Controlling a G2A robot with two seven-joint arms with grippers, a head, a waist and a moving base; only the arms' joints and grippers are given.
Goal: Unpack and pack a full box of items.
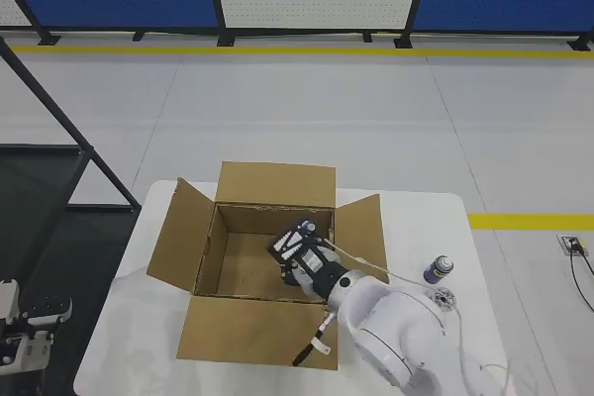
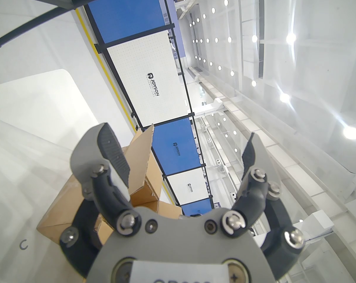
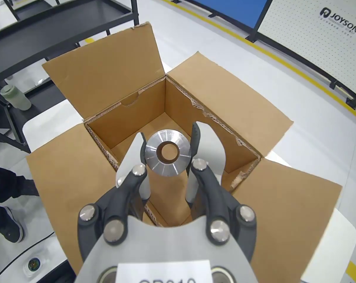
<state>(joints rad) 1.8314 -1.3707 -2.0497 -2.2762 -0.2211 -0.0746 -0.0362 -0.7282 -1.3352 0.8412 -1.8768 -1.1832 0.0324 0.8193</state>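
Observation:
An open cardboard box point(image 1: 240, 267) stands on the white table point(image 1: 158, 327) with its four flaps spread. My right gripper point(image 1: 302, 247) hangs over the box's right half, shut on a round metal ring point(image 3: 167, 152) with a centre hole, held level between the fingers point(image 3: 195, 136). Below the ring the bare box floor point(image 3: 166, 189) shows. My left gripper point(image 2: 179, 135) is off the table's left side, tilted up toward the ceiling, open with nothing between its pads. It sees the box point(image 2: 145, 175) from low down.
To the right of the box on the table stand a small dark can point(image 1: 438, 267) and a round metal part point(image 1: 443, 297). A thin cable point(image 1: 401, 278) runs there. A black shelf rack point(image 3: 48, 24) with a green bottle point(image 3: 15, 98) stands left of the table.

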